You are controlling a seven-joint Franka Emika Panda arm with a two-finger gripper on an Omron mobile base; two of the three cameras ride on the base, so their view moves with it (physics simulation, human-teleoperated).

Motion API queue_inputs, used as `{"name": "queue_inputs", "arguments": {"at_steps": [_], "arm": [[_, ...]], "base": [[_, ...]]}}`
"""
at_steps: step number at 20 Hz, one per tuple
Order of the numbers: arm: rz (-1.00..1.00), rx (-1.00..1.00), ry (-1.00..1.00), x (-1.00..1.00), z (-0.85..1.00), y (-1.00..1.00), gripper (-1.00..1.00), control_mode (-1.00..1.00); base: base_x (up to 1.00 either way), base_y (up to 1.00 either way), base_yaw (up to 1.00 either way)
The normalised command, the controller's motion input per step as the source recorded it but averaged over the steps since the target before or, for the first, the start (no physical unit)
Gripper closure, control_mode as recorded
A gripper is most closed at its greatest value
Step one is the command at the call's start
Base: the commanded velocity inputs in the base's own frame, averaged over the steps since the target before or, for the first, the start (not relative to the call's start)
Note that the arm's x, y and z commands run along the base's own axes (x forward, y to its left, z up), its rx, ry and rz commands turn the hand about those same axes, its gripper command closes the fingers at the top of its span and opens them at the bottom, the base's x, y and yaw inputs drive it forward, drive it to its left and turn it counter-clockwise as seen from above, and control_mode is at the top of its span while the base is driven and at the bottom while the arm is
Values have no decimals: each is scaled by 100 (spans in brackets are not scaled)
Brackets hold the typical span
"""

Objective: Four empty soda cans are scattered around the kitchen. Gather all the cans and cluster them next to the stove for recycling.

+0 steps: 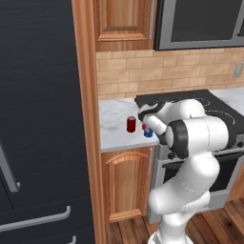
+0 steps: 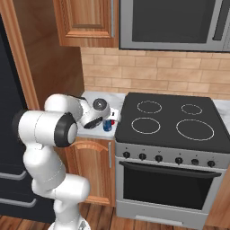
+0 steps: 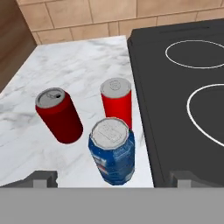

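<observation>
Blue can between open jaws (untouched)

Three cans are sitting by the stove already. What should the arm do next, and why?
Probably lift straight up. The gripper is open, its fingers clear of the blue can, which stands with two red cans beside the stove. The task wants four.

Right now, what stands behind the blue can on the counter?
Behind the blue can stands a red can, another red can off to its side. Beyond them, bare marble counter; nothing there looks covered.
</observation>
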Motion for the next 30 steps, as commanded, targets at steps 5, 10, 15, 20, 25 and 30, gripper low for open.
{"name": "queue_inputs", "arguments": {"at_steps": [5, 10, 15, 20, 25, 30], "arm": [[0, 0, 1, -32, 46, -5, -100, -100], [0, 0, 6, -34, 51, -9, -100, -100], [0, 0, 10, -30, 55, -7, -100, -100], [0, 0, 9, -29, 51, -3, -100, -100], [0, 0, 5, -32, 41, 0, -100, -100], [3, 0, 2, -42, 14, 0, -100, -100]], "base": [[0, 0, 0], [0, 0, 0], [0, 0, 0], [0, 0, 0], [0, 0, 0], [0, 0, 0]]}}
